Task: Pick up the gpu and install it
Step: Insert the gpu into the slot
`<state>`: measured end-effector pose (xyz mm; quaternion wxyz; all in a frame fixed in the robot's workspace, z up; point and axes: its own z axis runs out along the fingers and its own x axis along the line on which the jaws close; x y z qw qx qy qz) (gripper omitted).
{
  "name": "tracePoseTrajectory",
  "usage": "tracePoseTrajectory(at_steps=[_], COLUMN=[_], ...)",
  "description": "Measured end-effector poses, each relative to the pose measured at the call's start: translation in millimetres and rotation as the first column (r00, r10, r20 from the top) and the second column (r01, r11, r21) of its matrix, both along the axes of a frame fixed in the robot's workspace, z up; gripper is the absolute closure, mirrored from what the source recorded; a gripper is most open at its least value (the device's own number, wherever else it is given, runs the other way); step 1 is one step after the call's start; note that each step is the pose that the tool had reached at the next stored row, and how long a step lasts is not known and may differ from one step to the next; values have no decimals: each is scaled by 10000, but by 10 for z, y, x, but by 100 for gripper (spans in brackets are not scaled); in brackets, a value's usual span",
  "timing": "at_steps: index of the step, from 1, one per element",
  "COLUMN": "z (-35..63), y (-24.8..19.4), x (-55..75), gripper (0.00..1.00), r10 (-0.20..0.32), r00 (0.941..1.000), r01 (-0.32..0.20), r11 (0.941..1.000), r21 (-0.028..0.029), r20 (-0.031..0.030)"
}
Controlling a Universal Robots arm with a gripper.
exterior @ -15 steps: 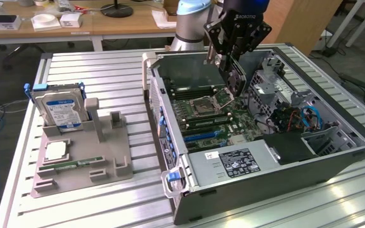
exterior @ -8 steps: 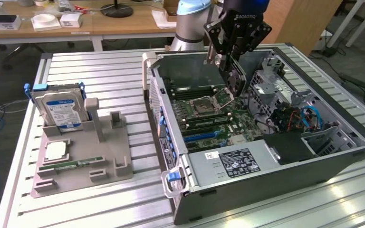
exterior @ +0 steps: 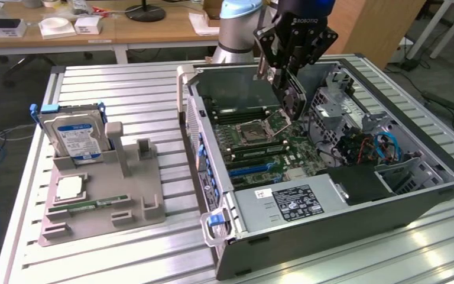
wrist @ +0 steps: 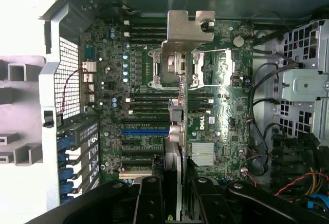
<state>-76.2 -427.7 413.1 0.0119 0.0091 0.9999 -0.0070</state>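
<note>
the gripper [exterior: 285,71] is clenched on the gpu [exterior: 292,97], held edge-down above the middle of the case [exterior: 330,220]. the wrist view looks along its edge to the silver bracket [wrist: 187,26] over the cpu socket [wrist: 211,70]; the exterior view shows its flat side.

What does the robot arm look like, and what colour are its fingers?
The arm is a smooth silver-grey tube with a light blue cap on its joint. The gripper at its end is black, with white letters printed on it. Its fingers are black too, built from chunky linked pieces.
</note>
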Motion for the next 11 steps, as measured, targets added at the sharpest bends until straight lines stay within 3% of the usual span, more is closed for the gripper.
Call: tracePoseTrajectory(at_steps=[11], z=[0], y=[-1], x=[-1], gripper=[74], r10=[1097], r00=[9940], r01=[-1097], r11=[9940], r21=[0], r20=[0])
